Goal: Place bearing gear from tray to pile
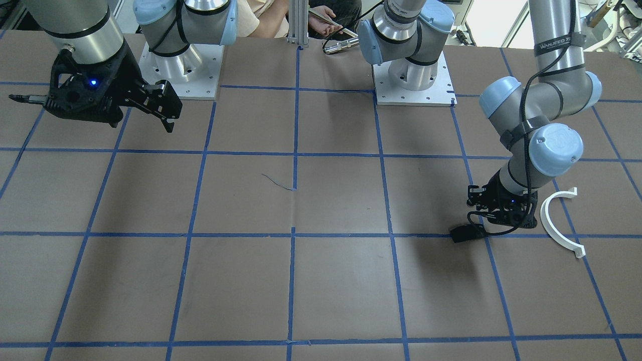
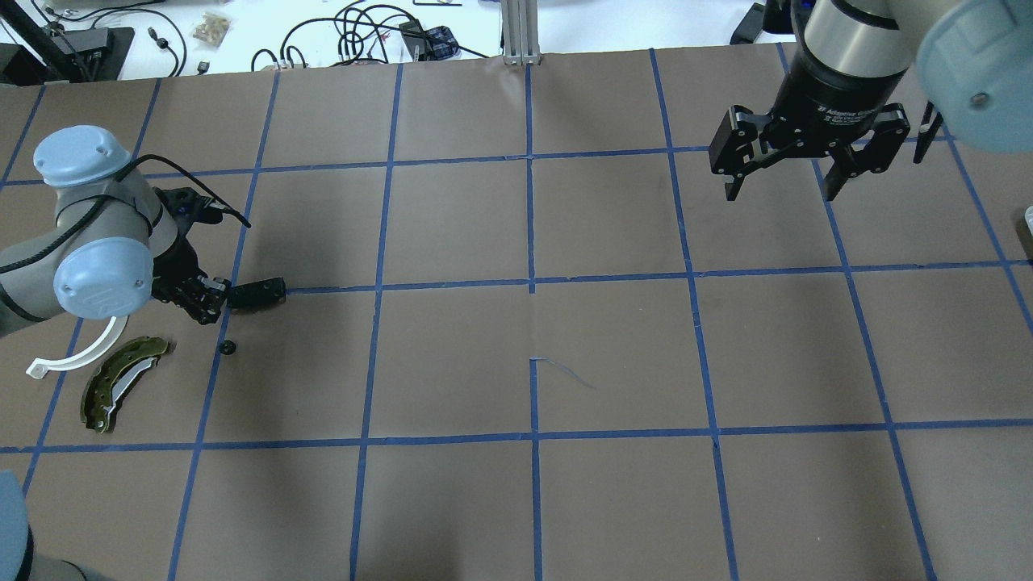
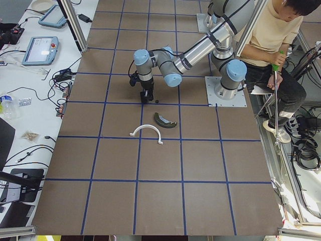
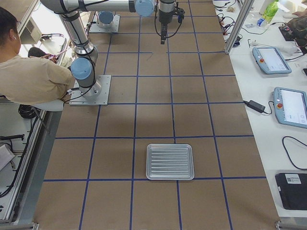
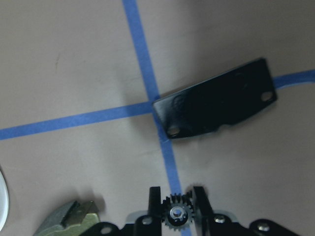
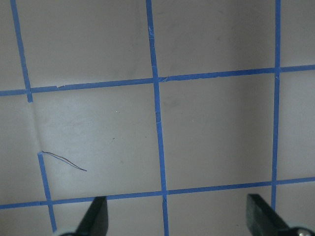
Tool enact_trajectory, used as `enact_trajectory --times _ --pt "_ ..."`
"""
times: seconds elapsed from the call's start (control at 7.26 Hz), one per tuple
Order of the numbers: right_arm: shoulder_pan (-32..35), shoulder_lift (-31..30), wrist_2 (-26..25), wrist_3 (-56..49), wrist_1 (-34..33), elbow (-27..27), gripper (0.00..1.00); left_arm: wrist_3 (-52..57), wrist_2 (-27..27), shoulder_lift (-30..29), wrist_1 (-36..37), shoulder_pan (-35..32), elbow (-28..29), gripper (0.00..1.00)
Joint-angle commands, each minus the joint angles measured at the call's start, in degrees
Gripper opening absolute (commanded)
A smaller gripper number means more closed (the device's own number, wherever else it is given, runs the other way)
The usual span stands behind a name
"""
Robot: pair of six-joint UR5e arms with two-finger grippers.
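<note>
The bearing gear (image 5: 176, 215), small, black and toothed with a shiny centre, sits between my left gripper's (image 5: 176, 202) fingertips, low over a blue tape line. The jaws are closed to its width. In the overhead view the small dark dot beside the left gripper (image 2: 208, 307) is another thing, not the gear. The pile lies around it: the flat black pad (image 5: 216, 101) just ahead, the olive-green brake shoe (image 2: 121, 381) and the white arc (image 2: 81, 355) to the side. My right gripper (image 2: 781, 194) is open and empty, high over the far side of the table.
The ribbed silver tray (image 4: 170, 161) stands empty near the table's right end. The two arm bases (image 1: 414, 82) are bolted at the robot's edge. A seated person (image 3: 276, 45) is behind them. Tablets and cables lie on the side benches.
</note>
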Motion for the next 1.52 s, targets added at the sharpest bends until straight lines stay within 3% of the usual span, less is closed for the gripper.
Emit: enact_trajectory --times 0.0,0.28,0.41,0.96,1.1,1.38 --pt "-0.04 -0.01 -0.11 0.06 -0.54 -0.01 1.0 0.58 0.05 -1.05 0.33 0.92 -0.43 0.03" --pt "-0.13 -0.01 -0.2 -0.12 -0.98 -0.01 1.0 0.58 0.14 -0.96 0.25 1.01 -0.52 0.37" --pt "-0.13 -0.01 -0.2 -0.03 -0.81 -0.01 1.0 0.41 0.14 -0.87 0.25 1.01 -0.86 0.99" --pt "-0.13 -0.01 -0.2 -0.03 -0.72 -0.01 1.0 -0.55 -0.38 1.31 -1.06 -1.17 2.19 1.0" --pt "-0.13 -0.01 -0.2 -0.03 -0.72 -0.01 1.0 -4.21 -1.26 2.89 -5.16 -3.01 5.08 1.0" --pt "-0.04 -0.01 -0.2 -0.12 -0.89 0.08 1.0 -13.96 -3.02 6.84 -21.11 -8.1 14.98 1.0"
